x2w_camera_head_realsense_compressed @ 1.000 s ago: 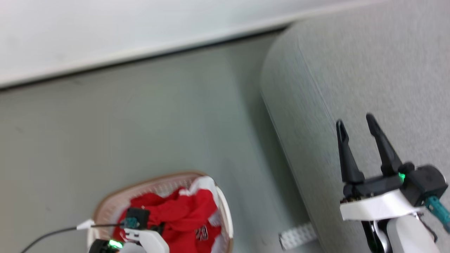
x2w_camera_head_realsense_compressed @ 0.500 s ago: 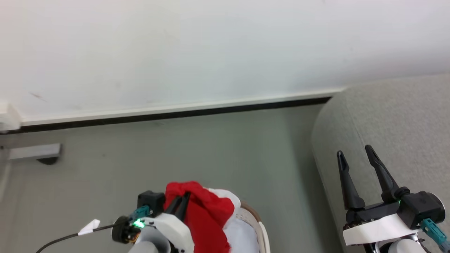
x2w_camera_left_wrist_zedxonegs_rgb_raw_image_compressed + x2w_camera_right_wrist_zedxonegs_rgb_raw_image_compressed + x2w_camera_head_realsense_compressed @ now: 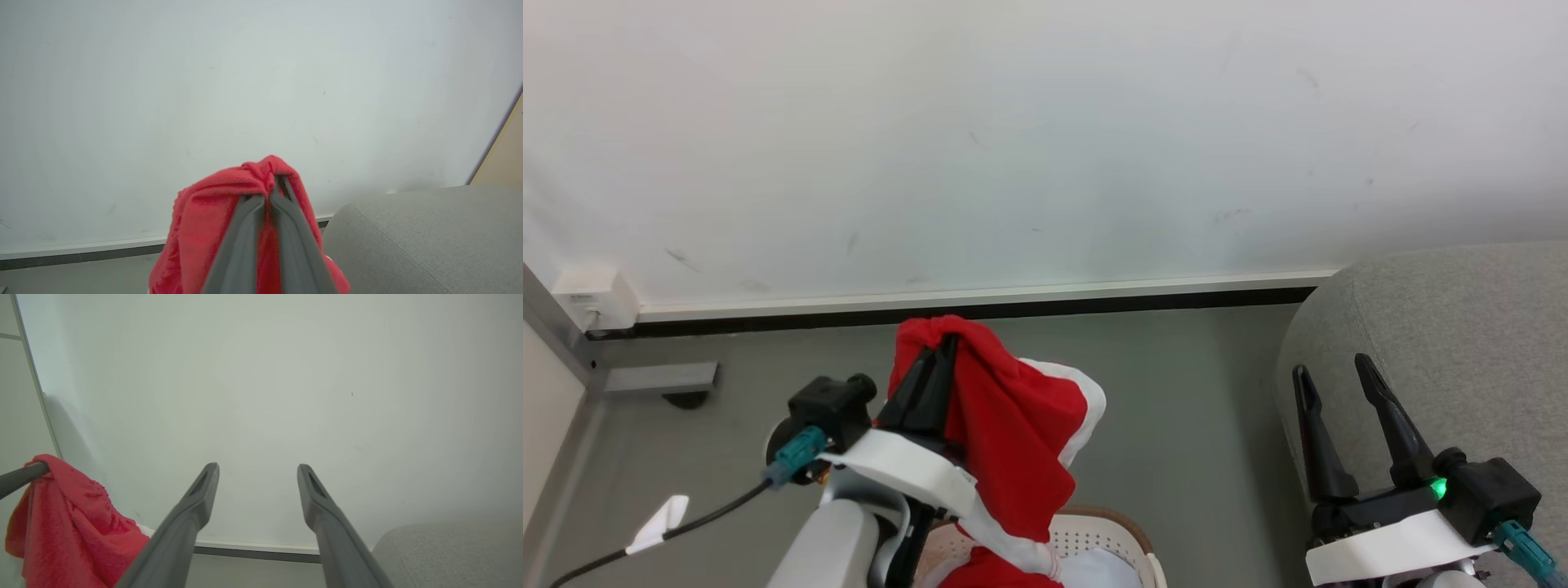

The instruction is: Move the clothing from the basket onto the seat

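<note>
My left gripper (image 3: 939,347) is shut on a bright red garment with white trim, the clothing (image 3: 1013,433), which hangs from its fingertips above the basket (image 3: 1111,543). The cream basket's perforated rim shows at the bottom edge of the head view, with more red fabric (image 3: 980,572) and a pale cloth (image 3: 1094,572) inside. The left wrist view has the red clothing (image 3: 212,220) bunched over the closed left gripper (image 3: 273,183). My right gripper (image 3: 1327,367) stands open and empty over the rounded edge of the grey seat (image 3: 1462,327). Its spread tips (image 3: 258,469) face the wall in the right wrist view, where the clothing (image 3: 69,531) hangs at the left.
A white wall (image 3: 1045,139) with a dark baseboard (image 3: 1094,302) runs behind. Grey floor (image 3: 1192,425) lies between the basket and the seat. A metal door stop or bracket (image 3: 654,380) sits at the left by a white corner box (image 3: 592,298).
My left gripper has lifted the red garment up out of the basket. The head camera has tilted upward, so the wall takes up more of the view. The right gripper stays open.
</note>
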Controlling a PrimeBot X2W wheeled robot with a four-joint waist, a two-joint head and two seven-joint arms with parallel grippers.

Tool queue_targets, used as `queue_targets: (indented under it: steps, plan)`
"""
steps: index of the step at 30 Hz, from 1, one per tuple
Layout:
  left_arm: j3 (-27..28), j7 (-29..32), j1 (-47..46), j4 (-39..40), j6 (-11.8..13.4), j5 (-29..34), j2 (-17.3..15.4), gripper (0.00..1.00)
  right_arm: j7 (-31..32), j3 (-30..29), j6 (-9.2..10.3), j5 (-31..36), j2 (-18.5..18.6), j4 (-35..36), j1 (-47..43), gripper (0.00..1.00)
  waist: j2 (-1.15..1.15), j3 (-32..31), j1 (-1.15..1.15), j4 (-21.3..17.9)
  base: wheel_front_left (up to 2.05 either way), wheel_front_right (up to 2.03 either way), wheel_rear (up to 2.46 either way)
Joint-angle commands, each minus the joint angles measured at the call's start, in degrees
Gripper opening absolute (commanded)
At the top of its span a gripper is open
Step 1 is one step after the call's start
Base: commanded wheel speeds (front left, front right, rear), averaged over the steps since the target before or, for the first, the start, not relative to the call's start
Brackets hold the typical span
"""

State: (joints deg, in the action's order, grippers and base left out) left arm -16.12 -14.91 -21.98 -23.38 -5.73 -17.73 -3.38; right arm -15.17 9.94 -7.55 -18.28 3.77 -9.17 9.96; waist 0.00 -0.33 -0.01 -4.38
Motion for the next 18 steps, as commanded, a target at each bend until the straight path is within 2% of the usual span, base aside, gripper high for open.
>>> queue_targets:
  steps: [1, 13, 18]
  plan:
    - [0.33, 0.57, -0.61, 1.74, 0.17, -0.38, -0.54, 0.00, 0.03, 0.34, 0.12, -0.74, 0.04, 0.39, -0.83, 1.00, 0.00, -0.15, 0.01, -0.02, 0.00, 0.00, 0.00]
    - [0.31, 3.58, 2.74, 10.51, 1.84, -0.89, -2.19, 0.00, 0.03, 5.06, 0.12, -1.71, 0.42, 1.48, -0.30, 1.00, 0.00, 0.03, 0.01, -0.58, 0.00, 0.00, 0.00]
    - [-1.19, 4.34, 2.82, 10.94, 1.70, -0.14, -2.10, 0.00, 0.03, 16.08, 0.12, -3.14, 3.30, 0.00, 1.85, 1.00, 0.00, 0.49, 0.01, 0.25, 0.00, 0.00, 0.00]
